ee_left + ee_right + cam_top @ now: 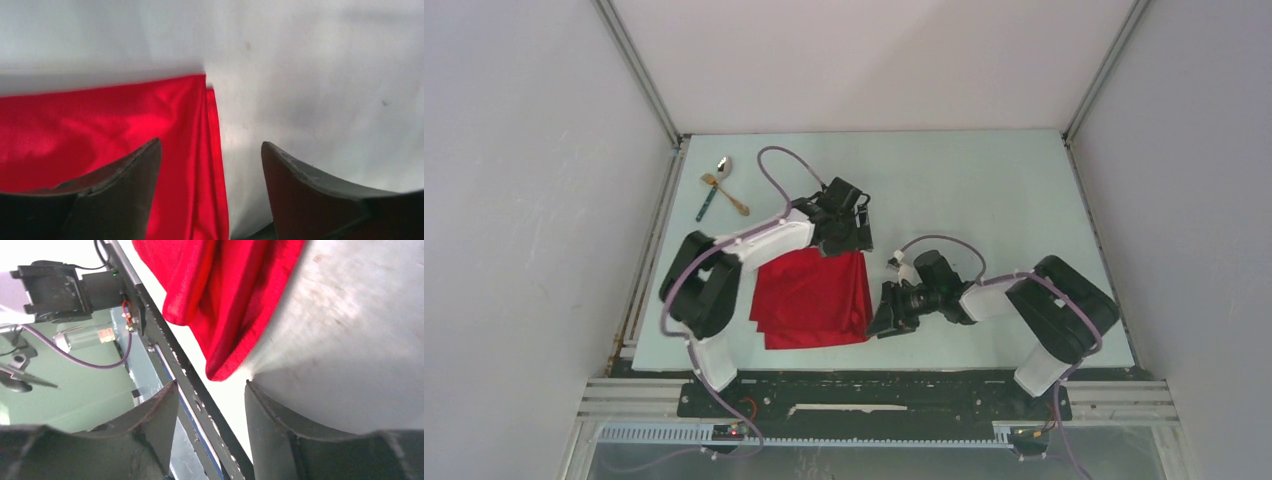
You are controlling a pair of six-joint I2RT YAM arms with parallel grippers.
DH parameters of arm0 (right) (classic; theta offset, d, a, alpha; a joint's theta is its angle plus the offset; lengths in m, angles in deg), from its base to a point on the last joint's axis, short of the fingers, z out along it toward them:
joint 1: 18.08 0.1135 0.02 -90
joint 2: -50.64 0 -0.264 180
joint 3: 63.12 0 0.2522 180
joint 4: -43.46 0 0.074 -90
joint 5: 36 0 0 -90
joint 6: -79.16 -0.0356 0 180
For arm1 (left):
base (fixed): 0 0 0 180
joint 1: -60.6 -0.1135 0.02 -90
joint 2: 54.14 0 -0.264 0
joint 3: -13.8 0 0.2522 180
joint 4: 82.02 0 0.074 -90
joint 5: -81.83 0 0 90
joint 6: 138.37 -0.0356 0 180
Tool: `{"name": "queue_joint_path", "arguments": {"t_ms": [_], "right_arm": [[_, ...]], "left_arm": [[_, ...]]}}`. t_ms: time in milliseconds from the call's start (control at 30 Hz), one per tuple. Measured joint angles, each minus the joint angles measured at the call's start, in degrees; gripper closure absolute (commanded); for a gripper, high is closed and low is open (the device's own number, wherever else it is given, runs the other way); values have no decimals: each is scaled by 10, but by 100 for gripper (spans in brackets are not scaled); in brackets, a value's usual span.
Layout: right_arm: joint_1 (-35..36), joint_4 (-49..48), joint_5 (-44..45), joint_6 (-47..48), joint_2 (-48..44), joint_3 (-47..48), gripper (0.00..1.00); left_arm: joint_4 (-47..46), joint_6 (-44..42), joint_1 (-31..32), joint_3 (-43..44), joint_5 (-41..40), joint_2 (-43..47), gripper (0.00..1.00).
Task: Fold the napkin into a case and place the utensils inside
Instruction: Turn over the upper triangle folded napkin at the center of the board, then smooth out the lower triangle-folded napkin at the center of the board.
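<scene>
At the near middle of the pale table (984, 190), between the two arms: the red napkin (812, 298), lying flat, folded into a broad, rough rectangle of several layers. Edges not quite in line, with the layers fanned out a little at the near left corner. Too wide for a narrow case. Near edge close to the dark front rail (874, 385).

At the napkin's far right corner: the left gripper (852, 238), pointed down and low over the cloth. In the left wrist view, jaws spread wide with nothing between them. One finger (125, 195) over the red fabric, the other over bare table, and the napkin's layered side edge running down the gap between the two. Released, gripping nothing.

Just beside the napkin's right edge, toward its near right corner: the right gripper (886, 312), held low and aimed at the cloth from the side. In the right wrist view, fingers (150, 415) parted, with the rounded, folded corner of the napkin just ahead of the gap and not inside it. Released as well, holding nothing. Hard to tell whether either fingertip touches the table.

In the far left corner of the table, well apart from the napkin and both arms: the utensils, lying in a small crossed cluster. A shiny spoon (724, 163) farthest back, a gold fork (727, 196) slanting across, and a dark-teal handle (707, 206) pointing toward the near side. Too small to sort out which lies on top.
</scene>
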Motion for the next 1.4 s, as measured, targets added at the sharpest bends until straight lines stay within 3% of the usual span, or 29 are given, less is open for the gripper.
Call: {"name": "queue_joint_path", "arguments": {"t_ms": [100, 233, 333, 533, 633, 1033, 1133, 1400], "right_arm": [[-15, 74, 22, 30, -42, -1, 39], [-41, 131, 30, 53, -62, 2, 44], [-45, 136, 30, 55, -55, 8, 50], [-38, 96, 13, 35, -17, 18, 51], [-33, 77, 7, 25, -3, 21, 51], [-27, 56, 5, 20, 17, 27, 63], [-27, 56, 5, 20, 20, 27, 66], [-25, 52, 2, 21, 28, 28, 69]], "left_arm": [[6, -16, 0, -53, 32, 86, 13], [15, -26, 10, -144, 64, 218, 24], [26, -18, 46, -195, 63, 260, 35], [61, -8, 139, -211, 43, 218, 40], [85, -8, 165, -195, 19, 183, 48], [122, 0, 201, -155, -31, 115, 60], [131, 0, 208, -146, -44, 98, 67], [160, 0, 223, -125, -67, 80, 73]]}}
